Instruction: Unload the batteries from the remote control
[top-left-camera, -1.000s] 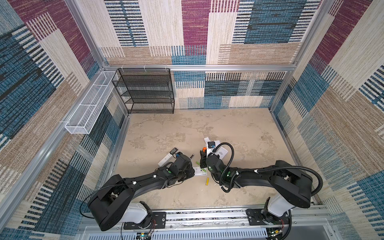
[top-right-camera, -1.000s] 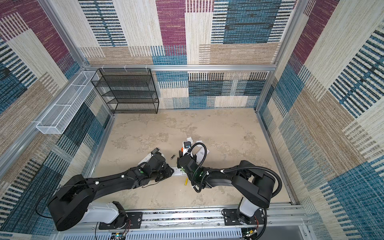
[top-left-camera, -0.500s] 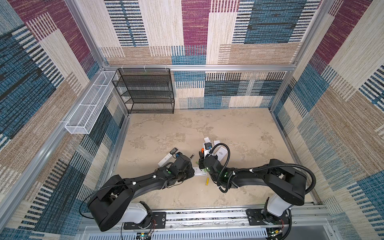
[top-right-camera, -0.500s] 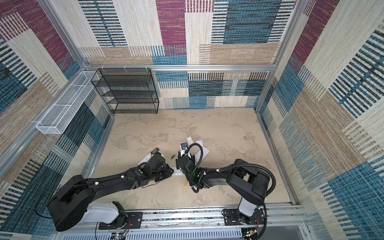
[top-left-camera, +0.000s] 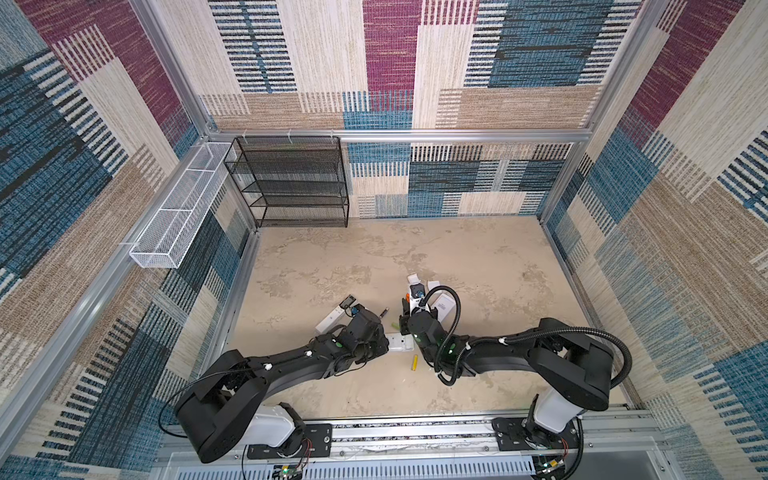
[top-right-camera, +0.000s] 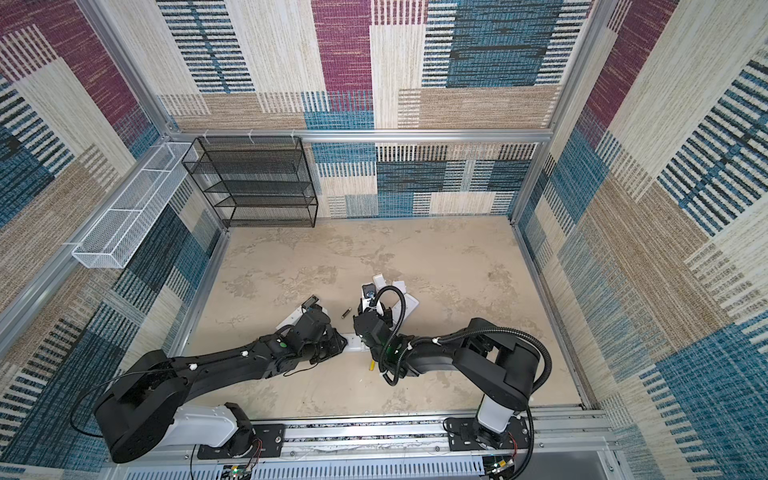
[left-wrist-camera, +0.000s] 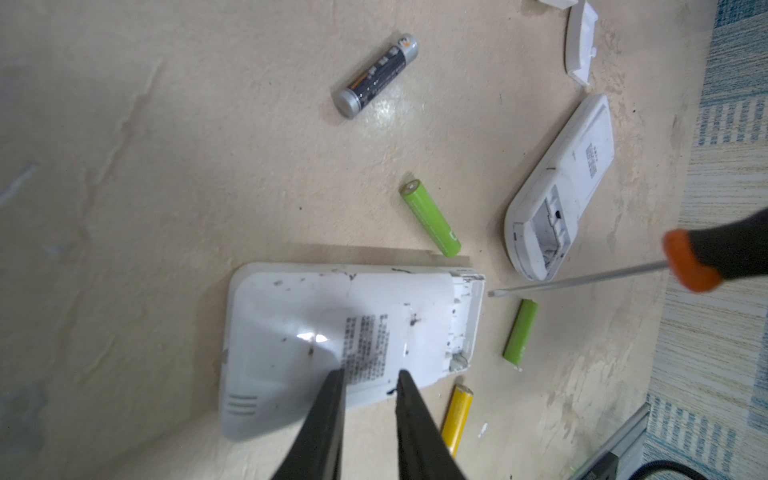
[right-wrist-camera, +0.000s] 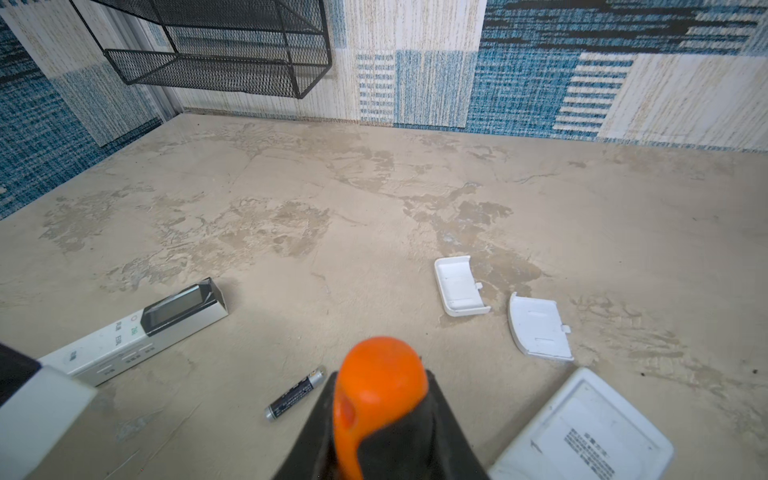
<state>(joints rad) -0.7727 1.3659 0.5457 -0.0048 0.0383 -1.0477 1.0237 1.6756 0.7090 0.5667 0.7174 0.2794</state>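
Four batteries (left-wrist-camera: 430, 224) at left wrist, one at right; left hand (left-wrist-camera: 370, 374) ajar, empty, right hand (right-wrist-camera: 380, 386) grips screwdriver (left-wrist-camera: 706, 253)

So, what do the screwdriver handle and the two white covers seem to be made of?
The screwdriver handle: probably hard plastic with black rubbery grip; orange part smooth, faint sheen. The white covers: thin moulded plastic, semi-gloss; moulded clip tabs show.

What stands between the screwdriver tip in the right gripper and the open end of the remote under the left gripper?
Nothing visible. In the left wrist view the screwdriver, held by the right gripper, points at the remote's open end, with only bare table showing between. The green batteries lie on either side of the shaft, off that line.
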